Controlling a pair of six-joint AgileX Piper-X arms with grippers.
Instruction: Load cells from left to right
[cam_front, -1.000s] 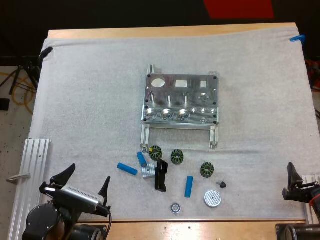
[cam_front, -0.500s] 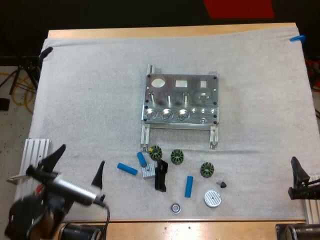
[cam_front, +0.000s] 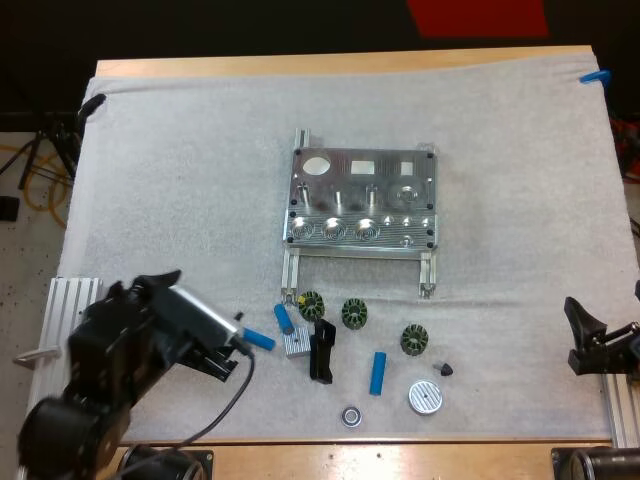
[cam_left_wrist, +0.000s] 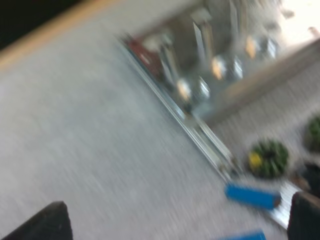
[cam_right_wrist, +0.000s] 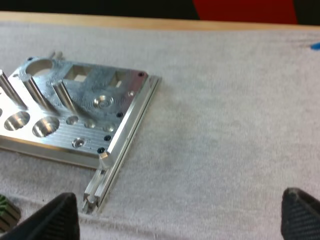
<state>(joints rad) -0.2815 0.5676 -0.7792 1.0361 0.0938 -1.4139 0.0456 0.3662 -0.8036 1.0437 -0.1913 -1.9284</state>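
**Cells.** Three, all lying flat on the white mat (cam_front: 180, 200), on the near side of the metal fixture (cam_front: 362, 200).
- First blue cylinder (cam_front: 260, 341): well below the left hand (cam_front: 228, 356).
- Second blue cylinder (cam_front: 284, 319): just beyond the first, beside a green-wound part (cam_front: 312, 304).
- Third blue cylinder (cam_front: 377, 373): farther right, between a black bracket (cam_front: 321, 352) and a round metal disc (cam_front: 425, 398).

**Fixture.** Mid-mat, with three large round sockets at the left of the near row. Judged empty, so no cell loaded yet.

**Hands.**
- Left hand: high above the first blue cylinder, spread wide, holding nothing.
- Right hand (cam_front: 590, 345): at the right edge of the counter (cam_front: 340, 62), spread wide, holding nothing, looking toward the fixture.

**Step in hand (judged): pick the first cell with the left hand.**
1. Turn the wrist to set the fingers across the cylinder, not along it.
2. Centre on its mid-length to prevent pivoting on lift.
3. Lower until both fingers flank the cylinder, then close.
4. Avoid nudging the small aluminium block (cam_front: 295, 344) just beside its far end.
5. Lift, bring the cell upright, and seat it in the leftmost socket. Fill the remaining sockets rightward.
6. Hold the right hand clear of the fixture during insertion.
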